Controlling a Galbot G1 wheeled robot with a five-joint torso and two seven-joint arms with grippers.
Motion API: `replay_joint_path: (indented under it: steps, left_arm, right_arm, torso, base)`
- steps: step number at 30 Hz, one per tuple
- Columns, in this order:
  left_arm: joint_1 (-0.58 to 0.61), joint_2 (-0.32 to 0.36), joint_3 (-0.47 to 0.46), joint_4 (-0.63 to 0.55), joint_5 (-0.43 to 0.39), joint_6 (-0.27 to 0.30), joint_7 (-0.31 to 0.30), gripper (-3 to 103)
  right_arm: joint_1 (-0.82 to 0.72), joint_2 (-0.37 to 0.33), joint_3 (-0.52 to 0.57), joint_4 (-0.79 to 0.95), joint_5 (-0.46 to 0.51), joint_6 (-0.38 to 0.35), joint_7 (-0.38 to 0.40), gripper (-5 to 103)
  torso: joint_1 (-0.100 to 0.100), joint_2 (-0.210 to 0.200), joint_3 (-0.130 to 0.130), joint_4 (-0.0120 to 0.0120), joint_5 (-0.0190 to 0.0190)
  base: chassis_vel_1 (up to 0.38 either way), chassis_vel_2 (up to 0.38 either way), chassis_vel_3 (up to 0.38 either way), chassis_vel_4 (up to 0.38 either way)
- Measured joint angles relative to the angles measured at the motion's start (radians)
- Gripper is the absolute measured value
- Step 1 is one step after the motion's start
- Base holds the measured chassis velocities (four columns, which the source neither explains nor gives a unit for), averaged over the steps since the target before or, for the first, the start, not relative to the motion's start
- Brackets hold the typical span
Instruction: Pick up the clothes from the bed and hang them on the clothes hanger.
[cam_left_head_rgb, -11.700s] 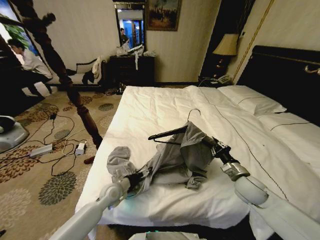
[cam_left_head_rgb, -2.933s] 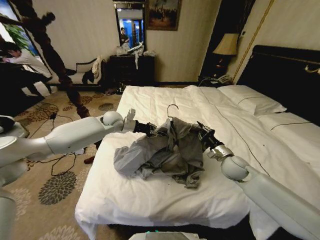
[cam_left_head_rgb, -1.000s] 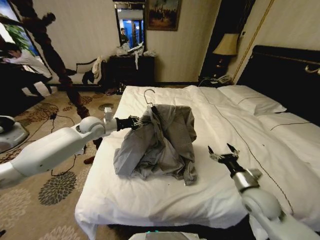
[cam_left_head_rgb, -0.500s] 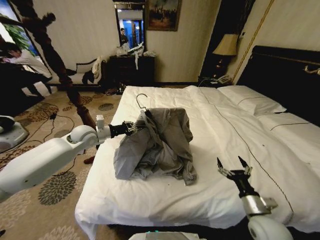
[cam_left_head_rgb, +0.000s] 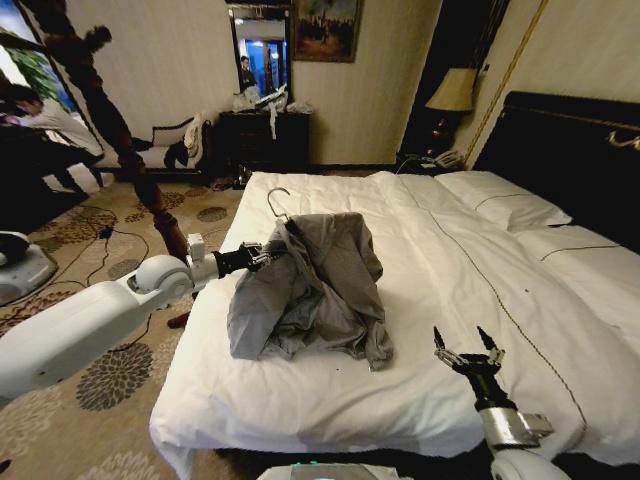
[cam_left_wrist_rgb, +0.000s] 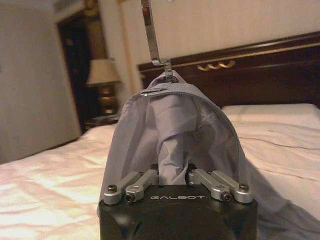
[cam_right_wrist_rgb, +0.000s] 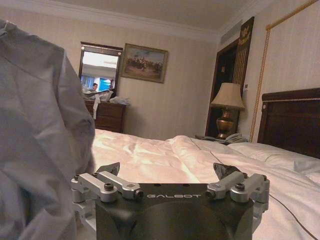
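The right gripper (cam_left_head_rgb: 467, 352) has let go and drawn back toward the foot of the bed (cam_left_head_rgb: 480, 260), its fingers spread wide and empty, while the left gripper (cam_left_head_rgb: 262, 254) is now clamped on the shirt (cam_left_head_rgb: 315, 285) near its collar. The shirt now drapes over the clothes hanger (cam_left_head_rgb: 277, 205), seemingly gripped through the cloth, with its lower folds resting on the duvet. The left arm alone now carries it, so the dressing looks done.
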Motion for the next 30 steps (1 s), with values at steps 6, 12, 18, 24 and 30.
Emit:
replay_joint_path:
  steps: [6,12,18,24,30]
  left_arm:
    - [0.014,-0.005,-0.086,0.026,-0.088,0.036,-0.109,16]
    - [-0.027,-0.028,-0.136,0.082,-0.078,0.065,-0.174,16]
    - [-0.064,-0.010,-0.147,0.093,-0.069,0.104,-0.223,16]
    - [-0.084,0.009,-0.158,0.067,-0.063,0.150,-0.285,16]
    - [-0.130,-0.035,-0.154,0.101,-0.088,0.178,-0.324,16]
  right_arm:
    - [0.001,-0.002,-0.001,0.000,0.001,-0.002,0.001,100]
    - [0.002,-0.003,-0.001,0.001,0.002,-0.003,0.002,100]
    - [0.002,-0.003,-0.002,0.001,0.002,-0.004,0.002,100]
    - [0.002,-0.004,-0.002,0.001,0.003,-0.004,0.002,100]
    - [0.002,-0.004,-0.002,0.001,0.003,-0.005,0.003,100]
  torso:
    - [0.000,0.000,0.000,0.0000,0.0002]
    - [0.000,0.000,0.000,-0.0003,0.0001]
    - [0.000,0.000,0.000,-0.0001,0.0002]
    - [0.000,0.000,0.000,0.0000,0.0002]
    - [0.000,0.000,0.000,0.0001,0.0001]
  base:
    - [0.000,0.000,0.000,0.000]
    - [0.000,0.000,0.000,0.000]
    - [0.000,0.000,0.000,0.000]
    - [0.000,0.000,0.000,0.000]
    - [0.000,0.000,0.000,0.000]
